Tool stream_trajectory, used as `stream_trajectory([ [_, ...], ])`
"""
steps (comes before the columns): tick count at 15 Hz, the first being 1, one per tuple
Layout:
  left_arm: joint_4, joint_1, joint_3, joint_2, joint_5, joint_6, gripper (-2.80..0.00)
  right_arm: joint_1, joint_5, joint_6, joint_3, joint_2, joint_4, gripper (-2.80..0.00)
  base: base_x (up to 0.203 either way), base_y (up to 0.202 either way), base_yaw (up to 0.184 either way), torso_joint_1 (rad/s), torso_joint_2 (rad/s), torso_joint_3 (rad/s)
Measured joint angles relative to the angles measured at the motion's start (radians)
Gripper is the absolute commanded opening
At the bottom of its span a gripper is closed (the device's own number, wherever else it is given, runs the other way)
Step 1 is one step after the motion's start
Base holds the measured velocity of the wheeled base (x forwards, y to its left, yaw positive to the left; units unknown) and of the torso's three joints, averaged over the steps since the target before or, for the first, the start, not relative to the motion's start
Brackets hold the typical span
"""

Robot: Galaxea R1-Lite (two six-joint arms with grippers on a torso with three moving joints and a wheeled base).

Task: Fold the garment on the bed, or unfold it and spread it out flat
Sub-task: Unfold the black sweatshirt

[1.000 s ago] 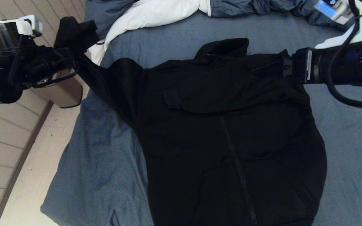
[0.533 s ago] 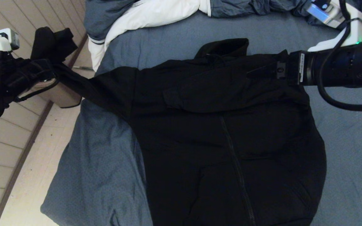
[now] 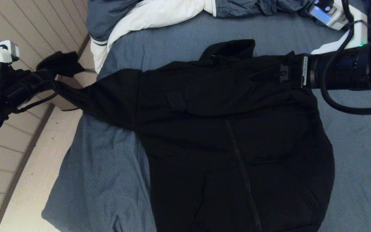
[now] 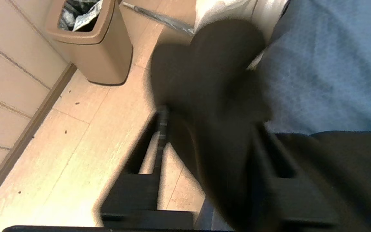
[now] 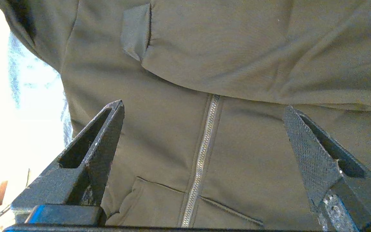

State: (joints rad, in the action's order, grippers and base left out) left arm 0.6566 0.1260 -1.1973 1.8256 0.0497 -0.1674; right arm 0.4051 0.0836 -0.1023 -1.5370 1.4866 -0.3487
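The garment [image 3: 230, 138], a black zip-front hoodie, lies front up on the bed [image 3: 108, 174]. One sleeve is folded across its chest. The other sleeve [image 3: 85, 96] stretches out past the bed's left edge over the floor. My left gripper [image 3: 52, 80] is at that sleeve's end. In the left wrist view, the left gripper [image 4: 211, 122] stands open with the sleeve [image 4: 211, 80] passing loosely between its fingers and floor showing beside it. My right gripper [image 3: 262, 75] hovers over the hoodie's right shoulder. The right gripper [image 5: 203, 106] is wide open above the zipper [image 5: 201, 154] and holds nothing.
A brown waste bin [image 4: 92, 45] stands on the wooden floor [image 3: 27, 180] left of the bed, under the left arm. A blue-grey duvet with white lining [image 3: 147, 16] is bunched at the back. The white device [image 3: 333, 14] at the back right is part of my right arm.
The left arm swung out to the left and down, drawing the sleeve further out past the bed's edge, and its jaws opened around the sleeve. The right arm crept slightly left.
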Motion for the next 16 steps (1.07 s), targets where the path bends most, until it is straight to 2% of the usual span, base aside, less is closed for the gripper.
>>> stream_trajectory([
  [10,-0.016,0.076,-0.011,-0.083,-0.004,-0.044,0.00,0.001,0.000,0.000,-0.008,-0.006,-0.001,0.00,0.000,0.000,0.000,0.000,0.00,0.000],
  [12,-0.027,0.051,0.011,-0.082,-0.006,-0.044,0.00,0.001,0.000,0.000,-0.003,-0.008,-0.001,0.00,0.000,0.000,0.000,0.000,0.00,0.000],
  [16,-0.021,-0.067,0.047,-0.003,0.021,-0.050,0.00,-0.007,0.000,0.000,-0.001,-0.009,-0.003,0.00,0.000,0.000,0.000,0.000,0.00,0.000],
])
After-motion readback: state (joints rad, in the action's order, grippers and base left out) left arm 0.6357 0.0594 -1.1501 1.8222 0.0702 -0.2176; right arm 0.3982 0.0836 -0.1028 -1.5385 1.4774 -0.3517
